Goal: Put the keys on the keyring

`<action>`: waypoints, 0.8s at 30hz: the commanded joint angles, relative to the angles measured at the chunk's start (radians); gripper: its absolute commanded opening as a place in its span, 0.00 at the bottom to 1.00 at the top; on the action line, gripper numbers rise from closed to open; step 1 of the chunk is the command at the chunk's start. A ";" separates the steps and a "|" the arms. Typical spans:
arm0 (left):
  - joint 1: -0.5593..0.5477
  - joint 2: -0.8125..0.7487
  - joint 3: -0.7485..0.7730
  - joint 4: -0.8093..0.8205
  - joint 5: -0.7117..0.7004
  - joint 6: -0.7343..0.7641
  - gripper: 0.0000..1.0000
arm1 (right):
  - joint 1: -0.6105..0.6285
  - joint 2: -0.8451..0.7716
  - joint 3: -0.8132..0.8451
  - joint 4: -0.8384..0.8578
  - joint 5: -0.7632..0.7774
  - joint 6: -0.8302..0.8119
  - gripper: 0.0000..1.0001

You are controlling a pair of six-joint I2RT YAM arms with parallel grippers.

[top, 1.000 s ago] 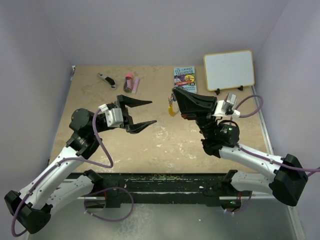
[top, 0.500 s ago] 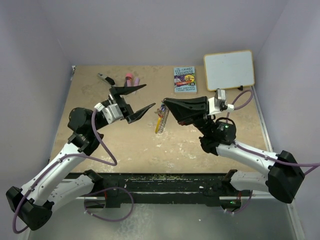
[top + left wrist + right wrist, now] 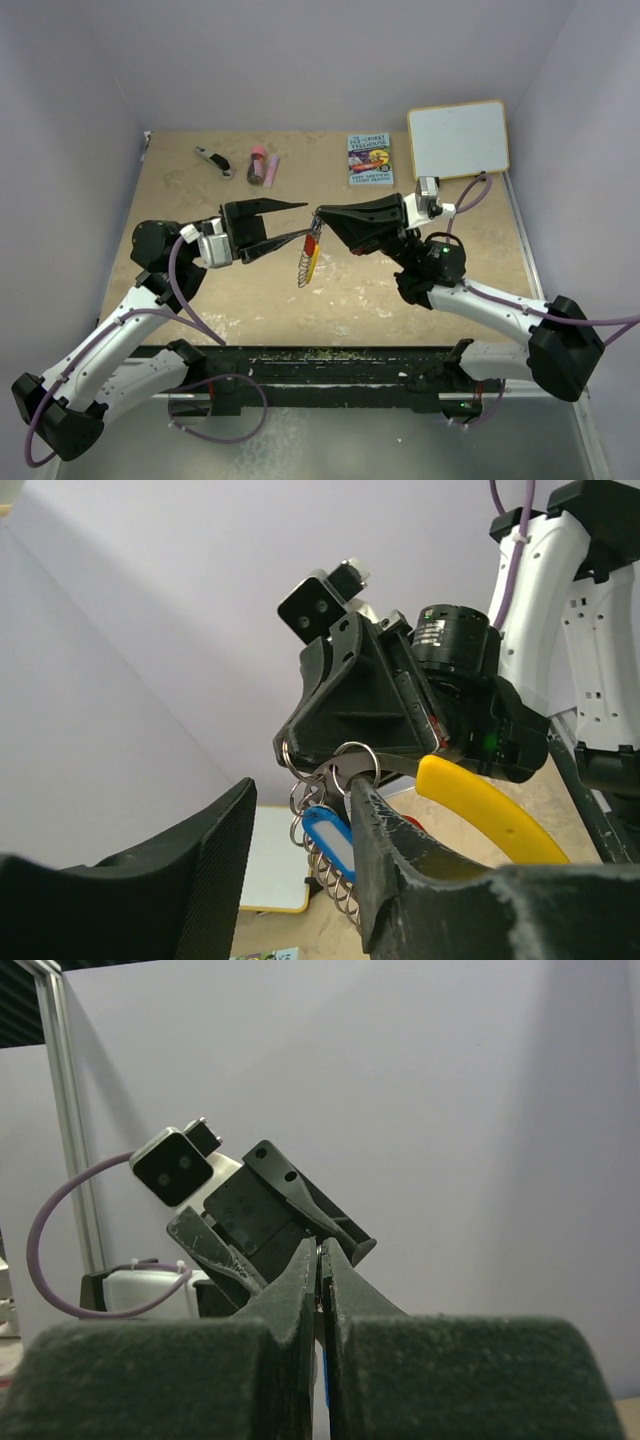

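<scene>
My right gripper (image 3: 318,214) is shut on the top of the keyring (image 3: 306,260), which hangs from it above the table as a silvery coil with a yellow part. A red key tag (image 3: 312,241) shows near the top of the ring. In the left wrist view the blue key (image 3: 330,842) hangs on small rings against the silvery coil of the keyring (image 3: 343,898), beside its yellow part (image 3: 490,805). My left gripper (image 3: 300,800) stands open around the blue key, its right finger (image 3: 390,870) touching the small rings. In the right wrist view the right gripper (image 3: 321,1255) pinches a thin edge.
A small book (image 3: 370,160) and a whiteboard (image 3: 458,140) lie at the back right. A black-and-silver tool (image 3: 213,160) and a dark red tube (image 3: 258,165) lie at the back left. Purple walls enclose the table on three sides.
The right gripper carried the keyring leftward toward the table's middle. The left gripper swung round to meet it, and its jaws narrowed around the hanging keys.
</scene>
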 commanded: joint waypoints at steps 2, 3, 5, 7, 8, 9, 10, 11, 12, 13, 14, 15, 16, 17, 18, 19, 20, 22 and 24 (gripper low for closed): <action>-0.005 -0.006 0.022 -0.016 0.068 0.007 0.41 | -0.006 -0.006 0.061 0.168 -0.048 0.037 0.00; -0.005 -0.006 0.022 -0.024 0.071 0.015 0.40 | -0.007 -0.006 0.062 0.170 -0.053 0.041 0.00; -0.004 -0.008 0.022 -0.035 0.078 0.021 0.39 | -0.007 -0.007 0.065 0.167 -0.065 0.045 0.00; -0.005 -0.011 0.025 -0.049 0.082 0.028 0.39 | -0.007 -0.008 0.069 0.164 -0.078 0.052 0.00; -0.005 -0.011 0.026 -0.060 0.083 0.035 0.38 | -0.007 -0.010 0.071 0.162 -0.089 0.055 0.00; -0.005 -0.013 0.028 -0.070 0.087 0.042 0.37 | -0.006 -0.012 0.073 0.155 -0.098 0.056 0.00; -0.004 -0.013 0.031 -0.079 0.092 0.048 0.37 | -0.006 -0.015 0.077 0.144 -0.106 0.056 0.00; -0.005 -0.013 0.032 -0.087 0.098 0.054 0.37 | -0.007 -0.018 0.080 0.132 -0.113 0.056 0.00; -0.005 -0.014 0.035 -0.093 0.103 0.059 0.36 | -0.007 -0.021 0.083 0.123 -0.117 0.056 0.00; -0.005 -0.015 0.037 -0.095 0.106 0.061 0.36 | -0.007 -0.022 0.084 0.116 -0.124 0.056 0.00; -0.004 -0.014 0.038 -0.096 0.108 0.063 0.36 | -0.007 -0.024 0.087 0.113 -0.130 0.057 0.00; -0.005 -0.014 0.042 -0.097 0.110 0.069 0.35 | -0.007 -0.025 0.090 0.107 -0.137 0.059 0.00; -0.004 -0.011 0.044 -0.100 0.110 0.074 0.34 | -0.007 -0.026 0.091 0.103 -0.142 0.059 0.00; -0.005 -0.010 0.047 -0.102 0.111 0.080 0.34 | -0.007 -0.026 0.093 0.101 -0.146 0.062 0.00; -0.005 -0.009 0.050 -0.103 0.110 0.083 0.34 | -0.007 -0.026 0.098 0.097 -0.156 0.063 0.00; -0.005 -0.010 0.054 -0.104 0.112 0.086 0.34 | -0.007 -0.026 0.100 0.091 -0.161 0.063 0.00; -0.004 -0.010 0.056 -0.104 0.113 0.087 0.34 | -0.007 -0.026 0.102 0.085 -0.164 0.063 0.00; -0.004 -0.010 0.061 -0.104 0.119 0.088 0.34 | -0.007 -0.026 0.104 0.078 -0.173 0.063 0.00; -0.005 -0.012 0.067 -0.106 0.125 0.088 0.34 | -0.007 -0.024 0.110 0.071 -0.188 0.065 0.00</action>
